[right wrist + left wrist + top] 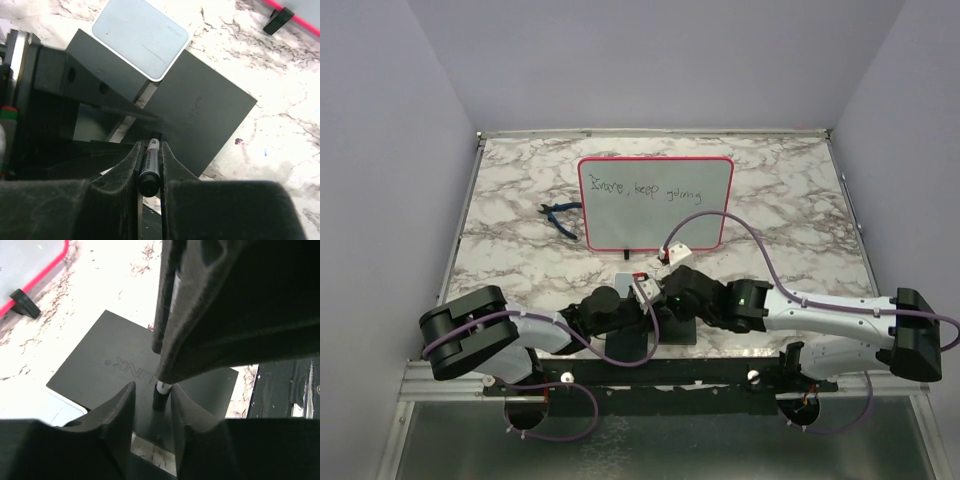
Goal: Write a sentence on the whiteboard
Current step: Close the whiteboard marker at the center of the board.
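The whiteboard (655,228), red-rimmed, stands at the back of the table, and the sentence (648,190) runs in thin dark marker along its upper part. In front of it, both grippers meet low over a black slab (115,375). My right gripper (151,147) is shut on a black-and-white marker (151,165), which lies along its fingers. My left gripper (153,390) is open around the marker's black end (160,399), with a gap on the left-hand side. The board's red rim (45,272) and one black foot (25,302) show in the left wrist view.
Blue-handled pliers (560,215) lie left of the board. A grey-white rounded pad (140,37) rests partly on the black slabs (200,110) beneath the grippers. Grey walls close in the marble table (780,190) on three sides.
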`<state>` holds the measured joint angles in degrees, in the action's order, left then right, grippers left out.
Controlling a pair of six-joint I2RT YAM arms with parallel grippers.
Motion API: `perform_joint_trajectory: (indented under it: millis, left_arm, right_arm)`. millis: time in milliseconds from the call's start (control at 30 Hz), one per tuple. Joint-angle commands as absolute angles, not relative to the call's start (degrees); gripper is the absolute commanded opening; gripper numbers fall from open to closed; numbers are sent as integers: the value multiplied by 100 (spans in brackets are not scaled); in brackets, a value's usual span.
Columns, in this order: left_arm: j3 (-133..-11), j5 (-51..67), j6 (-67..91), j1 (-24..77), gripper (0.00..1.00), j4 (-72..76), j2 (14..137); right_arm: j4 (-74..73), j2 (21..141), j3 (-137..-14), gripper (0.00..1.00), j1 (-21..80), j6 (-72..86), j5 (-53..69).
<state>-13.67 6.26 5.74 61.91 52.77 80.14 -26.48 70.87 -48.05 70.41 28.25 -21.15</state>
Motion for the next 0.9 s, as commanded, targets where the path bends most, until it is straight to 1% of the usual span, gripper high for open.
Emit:
perform_joint_trajectory:
  millis: [0,33,67,100,267,467,667,867]
  left_arm:
    - [-1308,44,626,6147,39,6035,7489]
    - [-1275,-78,651,6150,42,5961,7389]
    - [-1248,-92,683,6142,51,5869,7290]
    - [-1222,-96,709,6149,55,5764,7187]
    - [-1060,-114,831,6151,60,5240,6565]
    - [-1201,-62,1028,6146,60,3908,5731]
    - [-1280,-65,1420,6141,55,2718,5137]
    - [-1309,-565,1888,6137,54,1840,4595]
  right_arm:
    - [-3621,7444,-4599,1,7377,3128,-1725]
    - [-3647,7444,-4605,1,7381,3148,-1757]
    - [-3674,7449,-4610,1,7388,3167,-1805]
    - [-3713,7464,-4619,1,7398,3191,-1847]
    - [-3904,7555,-4742,1,7482,3288,-2149]
    - [-4185,7730,-4842,1,7666,3513,-2589]
    - [-4363,7942,-4888,1,7804,3799,-2730]
    - [-4367,8189,-4938,1,7907,3959,-2700]
